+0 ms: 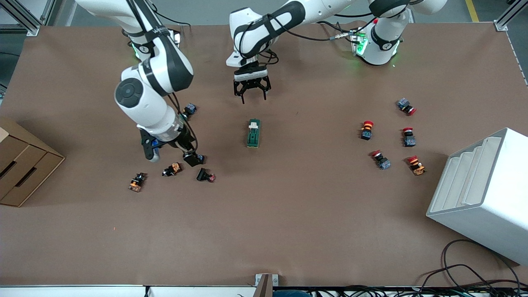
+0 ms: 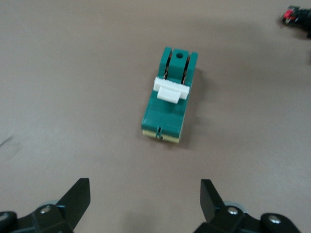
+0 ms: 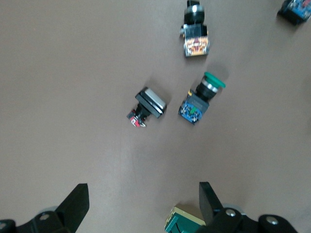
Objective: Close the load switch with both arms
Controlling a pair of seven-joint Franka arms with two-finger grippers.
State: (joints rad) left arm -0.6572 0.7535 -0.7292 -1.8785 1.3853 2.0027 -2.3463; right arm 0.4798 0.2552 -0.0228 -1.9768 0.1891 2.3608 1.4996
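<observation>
The load switch (image 1: 253, 133), a dark-green block with a white lever piece at the end farther from the front camera, lies on the brown table's middle. My left gripper (image 1: 252, 97) hangs open and empty over the table just past the switch's lever end. In the left wrist view the switch (image 2: 168, 104) lies ahead of the open left gripper (image 2: 146, 204). My right gripper (image 1: 173, 150) is open and empty over a cluster of push buttons toward the right arm's end. In the right wrist view a green, cream-edged corner of the switch (image 3: 182, 221) shows beside the open right gripper (image 3: 143, 206).
Several push buttons (image 1: 205, 175) lie under and around the right gripper, among them a green-capped one (image 3: 201, 99) and a black-capped one (image 3: 150, 104). Several red-capped buttons (image 1: 366, 130) lie toward the left arm's end. A white stepped bin (image 1: 482, 194) and a cardboard drawer box (image 1: 20, 165) stand at the table's ends.
</observation>
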